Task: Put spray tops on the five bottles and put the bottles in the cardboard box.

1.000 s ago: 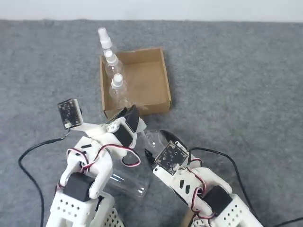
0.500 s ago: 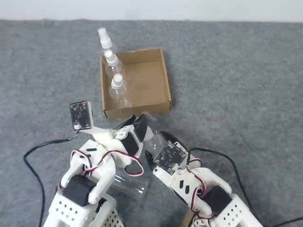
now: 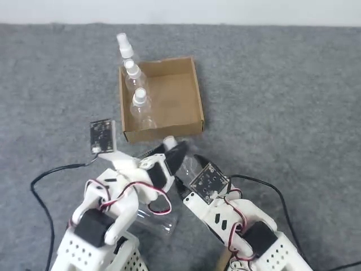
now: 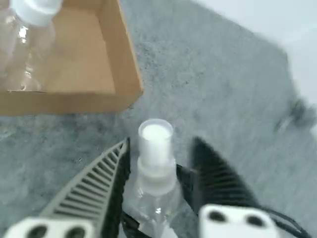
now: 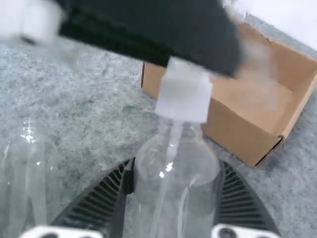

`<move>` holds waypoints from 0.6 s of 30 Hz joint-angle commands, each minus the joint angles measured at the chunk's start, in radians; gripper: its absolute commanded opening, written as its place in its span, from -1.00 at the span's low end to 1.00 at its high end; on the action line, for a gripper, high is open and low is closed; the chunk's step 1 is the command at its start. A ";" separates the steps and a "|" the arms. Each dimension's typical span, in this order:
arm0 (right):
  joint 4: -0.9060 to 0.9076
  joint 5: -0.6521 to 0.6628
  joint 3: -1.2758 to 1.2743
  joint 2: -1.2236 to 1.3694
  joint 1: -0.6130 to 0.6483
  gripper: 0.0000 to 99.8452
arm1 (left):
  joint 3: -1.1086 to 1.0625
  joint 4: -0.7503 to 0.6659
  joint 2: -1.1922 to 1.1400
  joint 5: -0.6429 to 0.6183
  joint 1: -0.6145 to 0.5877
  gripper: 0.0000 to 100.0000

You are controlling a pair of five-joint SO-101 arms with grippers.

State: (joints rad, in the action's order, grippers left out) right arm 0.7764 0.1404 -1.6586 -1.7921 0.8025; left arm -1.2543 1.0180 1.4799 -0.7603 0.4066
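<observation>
Right tool (image 5: 176, 174) clamped on bottle (image 5: 173, 161) — left tool (image 4: 161, 146) jaws apart, straddling spray top (image 4: 156, 135), near cardboard box (image 3: 163, 131).

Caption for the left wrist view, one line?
Left end effector flanks the spray top on a bottle, box beyond.

Grey, carpet-textured worktop (image 3: 282, 84) spans scene, meeting pale wall (image 3: 225, 11) at far edge. Open cardboard box (image 3: 163, 131) sits flat on it, left of centre, far half. Spray-topped bottle (image 3: 123, 46) stands inside box's far left corner. Clear bottle (image 3: 155, 219) lies on side, near left. Black cable (image 3: 32, 185) loops near left; second cable (image 3: 278, 196) near right.
</observation>
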 commanded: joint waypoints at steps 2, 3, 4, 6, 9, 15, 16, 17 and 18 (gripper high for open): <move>-0.022 -0.015 -0.025 -0.022 -0.027 -0.65 | 0.038 0.077 0.186 -0.029 0.002 -0.25; -0.022 -0.015 -0.025 -0.022 -0.027 -0.65 | 0.035 0.086 0.235 -0.031 -0.003 -0.23; -0.022 -0.015 -0.025 -0.022 -0.027 -0.65 | 0.024 0.089 0.282 -0.031 -0.020 -0.23; -0.022 -0.014 -0.025 -0.022 -0.027 -0.65 | 0.002 0.087 0.362 -0.029 -0.066 -0.23; -0.022 -0.015 -0.025 -0.022 -0.027 -0.65 | 0.005 0.071 0.336 -0.031 -0.121 -0.23; -0.022 -0.018 -0.025 -0.022 -0.028 -0.65 | -0.001 0.060 0.347 -0.035 -0.140 -0.23; -0.022 -0.020 -0.025 -0.022 -0.028 -0.65 | -0.001 0.060 0.347 -0.035 -0.140 -0.23; -0.022 -0.020 -0.025 -0.022 -0.028 -0.65 | -0.002 0.060 0.347 -0.035 -0.140 -0.23; -0.024 -0.020 -0.025 -0.022 -0.028 -0.65 | -0.002 0.060 0.347 -0.035 -0.140 -0.23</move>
State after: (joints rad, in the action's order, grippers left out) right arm 0.7764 0.1404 -1.6586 -1.7921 0.7887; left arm -1.2666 1.1024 1.8052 -0.7864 0.2685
